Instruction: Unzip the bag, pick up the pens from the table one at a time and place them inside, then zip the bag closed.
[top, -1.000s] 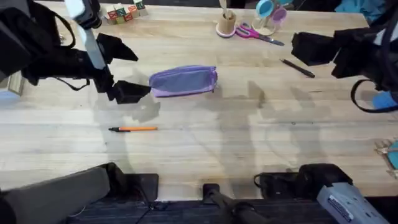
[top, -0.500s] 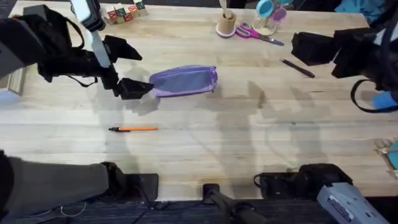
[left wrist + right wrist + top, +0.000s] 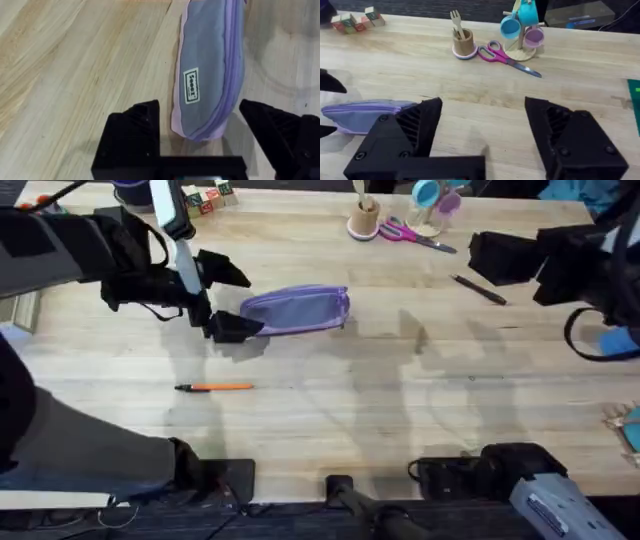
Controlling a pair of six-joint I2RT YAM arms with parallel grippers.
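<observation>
The lavender bag (image 3: 297, 310) lies on the table (image 3: 380, 400) with its zip along the top, closed as far as I can see. My left gripper (image 3: 229, 298) is open at the bag's left end, its fingers either side of that end; the left wrist view shows the bag (image 3: 207, 85) just ahead of the open gripper (image 3: 200, 125). The orange pen (image 3: 215, 387) lies in front of the bag. The black pen (image 3: 478, 289) lies at the right, close to my right gripper (image 3: 500, 258), which hangs open above the table. The right wrist view shows the bag (image 3: 367, 114) at the left edge.
Pink-handled scissors (image 3: 412, 236), a small wooden cup (image 3: 364, 220) and a mug stand with blue and purple cups (image 3: 432, 202) stand at the back. Coloured blocks (image 3: 200, 200) sit at the back left. A teal object (image 3: 632, 430) lies at the right edge.
My left gripper has moved right toward the bag's left end, from a short way off to straddling it. The right arm, the bag and both pens have not moved.
</observation>
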